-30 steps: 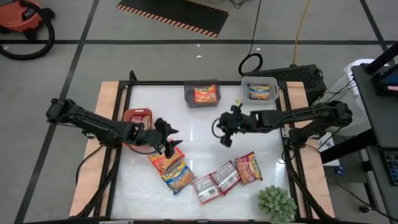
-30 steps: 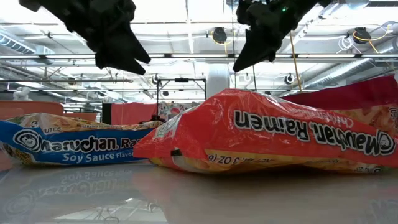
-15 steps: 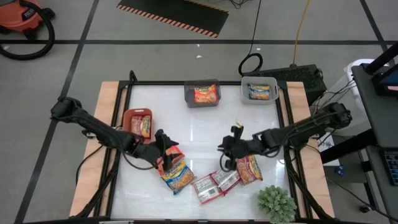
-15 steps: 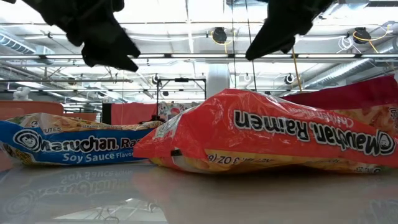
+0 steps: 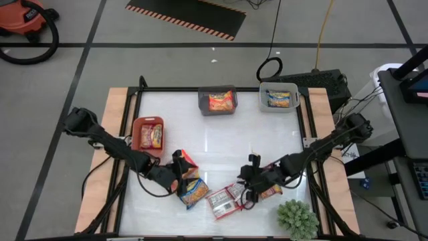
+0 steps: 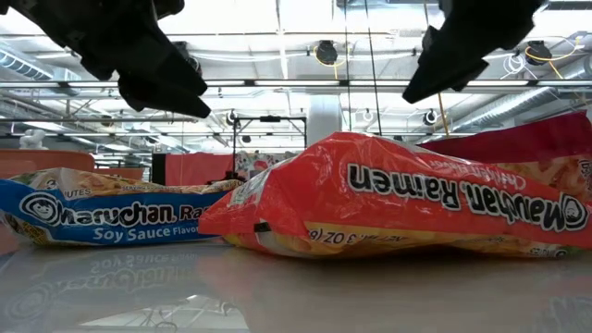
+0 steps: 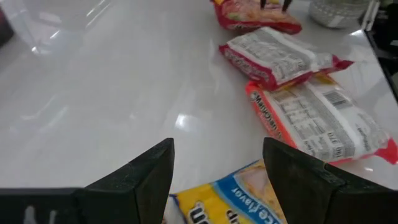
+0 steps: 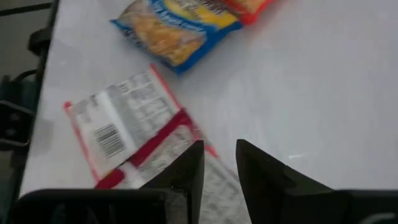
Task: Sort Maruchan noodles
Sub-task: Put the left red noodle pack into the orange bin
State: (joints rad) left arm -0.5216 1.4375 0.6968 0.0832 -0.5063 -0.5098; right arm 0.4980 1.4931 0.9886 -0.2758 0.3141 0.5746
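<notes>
Along the counter (image 5: 214, 144) far edge: two bins side by side, middle bin (image 5: 217, 101) and right bin (image 5: 279, 96), one packet inside each. Near the left edge: a third bin (image 5: 148, 134), two packets inside. Toward the near edge: a row of packets. Leftmost, two overlapping packets (image 5: 188, 185) under the left tool (image 5: 179, 175). Just right of those, two face-down packets (image 5: 225, 199), touching. Next, the right tool (image 5: 251, 187) over a further packet (image 5: 269, 192). At the near right corner: a plant (image 5: 297, 219).

Both tools lower, nearer packets (image 5: 224, 198)
</notes>
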